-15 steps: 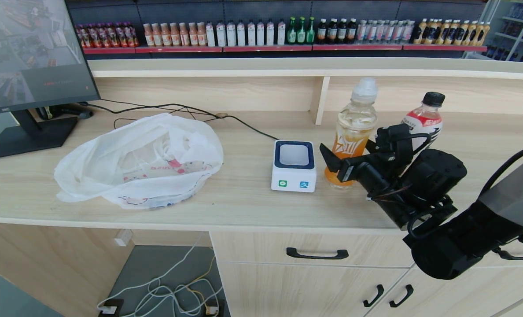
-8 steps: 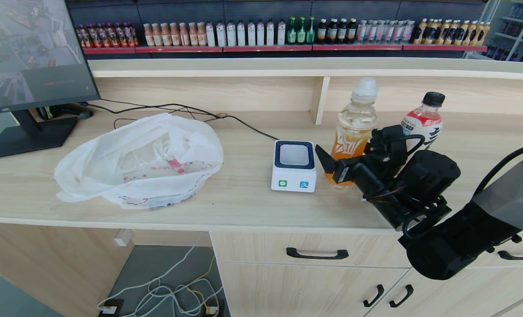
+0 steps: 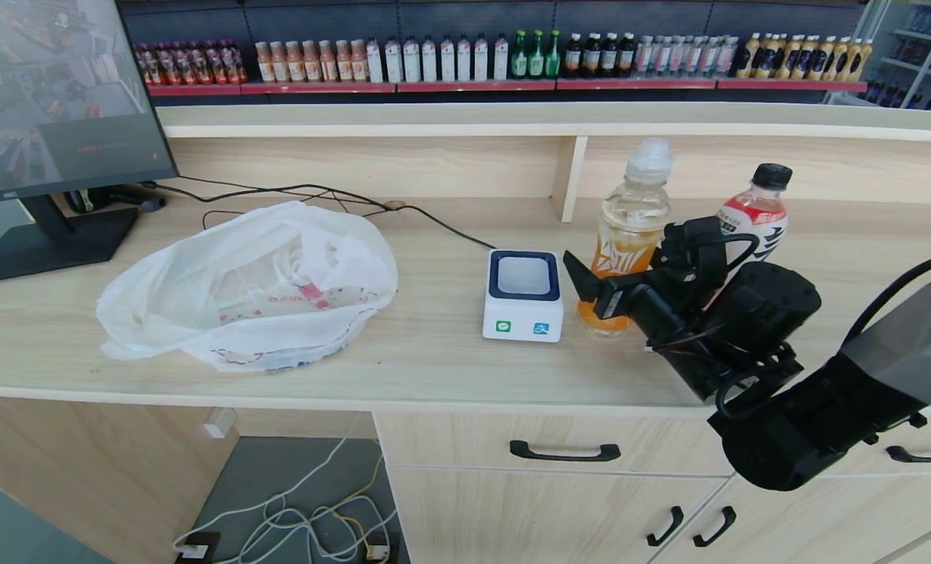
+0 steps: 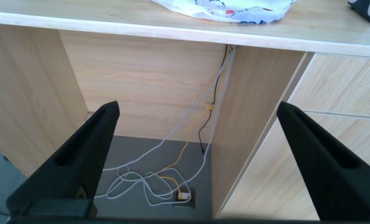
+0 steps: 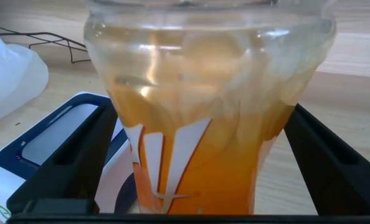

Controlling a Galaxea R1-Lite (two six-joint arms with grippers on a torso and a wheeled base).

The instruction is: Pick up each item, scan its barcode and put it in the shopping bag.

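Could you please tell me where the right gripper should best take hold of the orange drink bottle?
Probably the narrower waist below the bulging shoulder of the orange drink bottle, coming in level from the front. It stands upright, the open right gripper straddles it, and the scanner sits close beside it, so a sideways approach looks cramped.
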